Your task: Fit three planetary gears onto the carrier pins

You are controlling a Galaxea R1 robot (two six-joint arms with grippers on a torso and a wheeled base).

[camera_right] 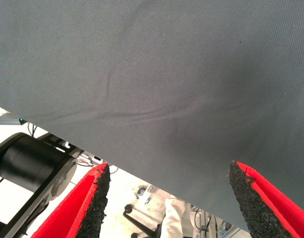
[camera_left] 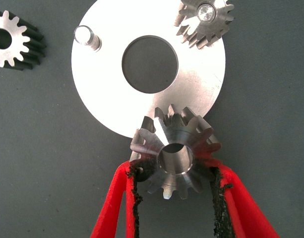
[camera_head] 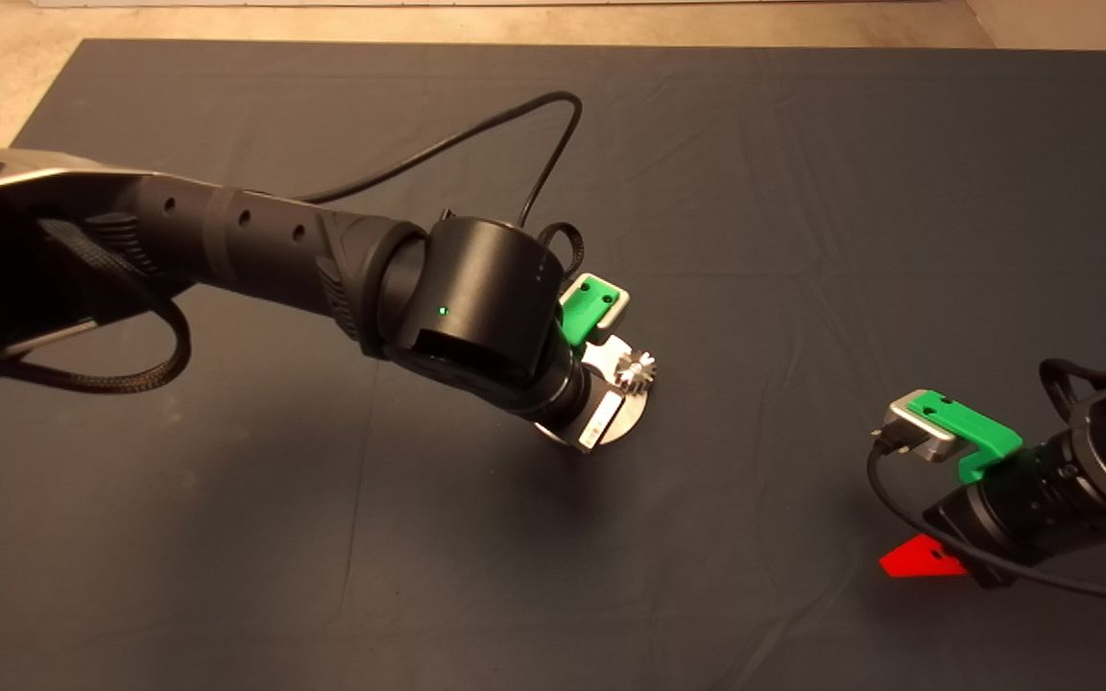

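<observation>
The silver disc (camera_left: 107,84) lies mid-mat, with my left arm over it in the head view. One planetary gear (camera_left: 205,20) sits on a carrier pin at the rim and also shows as the gear (camera_head: 637,369) in the head view. Another pin (camera_left: 87,37) stands bare. My left gripper (camera_left: 174,171) is shut on a second gear (camera_left: 174,148) above the disc's near edge, and no pin shows under it. A third gear (camera_left: 10,42) lies flat on the mat beside the disc. My right gripper (camera_right: 169,173) is open and holds nothing, waiting at the lower right.
The dark mat (camera_head: 803,192) has shallow creases. A black cable (camera_head: 553,144) loops up behind my left wrist. The right arm's red finger (camera_head: 918,559) rests low over the mat at the right. Beyond the mat's edge, the right wrist view shows floor and equipment.
</observation>
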